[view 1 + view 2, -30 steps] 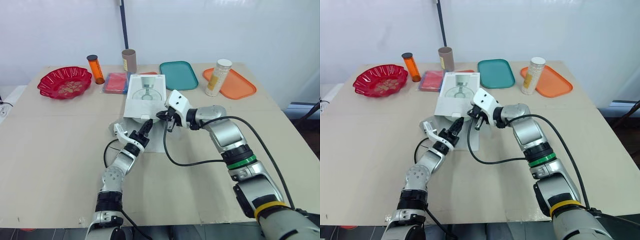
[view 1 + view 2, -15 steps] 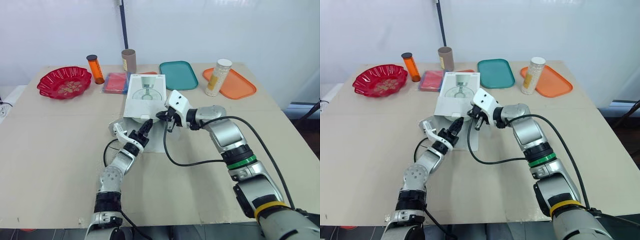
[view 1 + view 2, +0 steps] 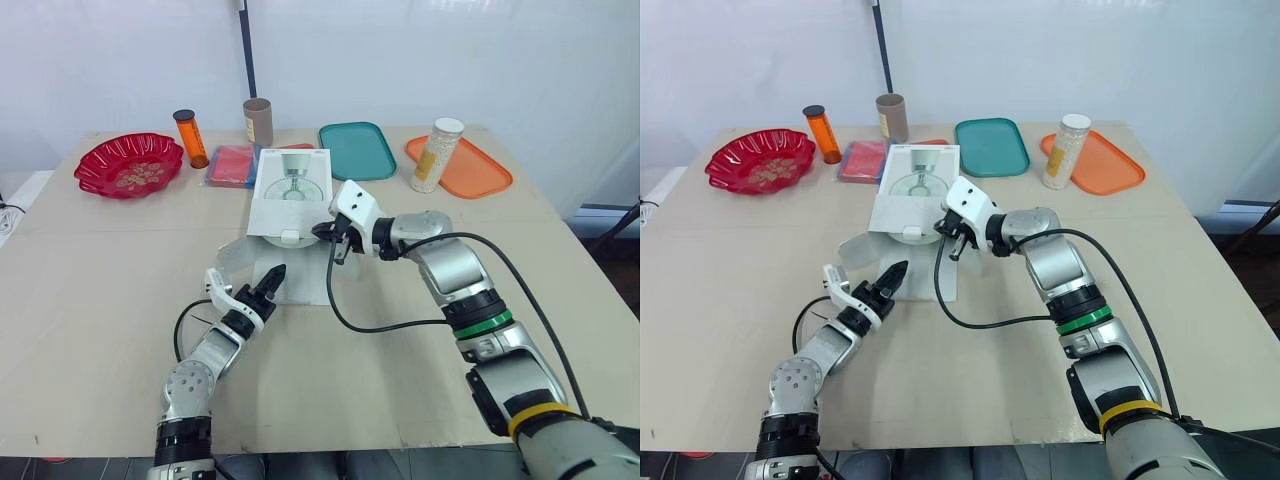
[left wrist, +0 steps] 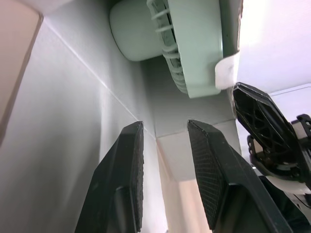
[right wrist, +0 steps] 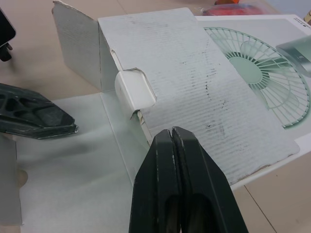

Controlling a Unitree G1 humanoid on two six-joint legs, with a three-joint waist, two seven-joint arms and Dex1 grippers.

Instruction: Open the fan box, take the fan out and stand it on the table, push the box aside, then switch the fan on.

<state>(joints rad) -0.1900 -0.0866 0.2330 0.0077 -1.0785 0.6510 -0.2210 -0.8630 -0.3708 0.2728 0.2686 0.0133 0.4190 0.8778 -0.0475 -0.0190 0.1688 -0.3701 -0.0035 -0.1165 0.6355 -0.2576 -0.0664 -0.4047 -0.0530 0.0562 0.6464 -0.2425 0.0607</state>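
The table carries the white fan box at its middle, near-end flaps spread open. The pale green fan lies inside the box. The right gripper sits at the box's near edge, fingers pressed together; the left gripper points at the opening, fingers narrowly apart and empty.

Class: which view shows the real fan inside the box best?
Left wrist view: it looks into the open box at the green fan, grille and base. The eye views catch a rounded part at the box mouth; the right wrist view shows the box top.
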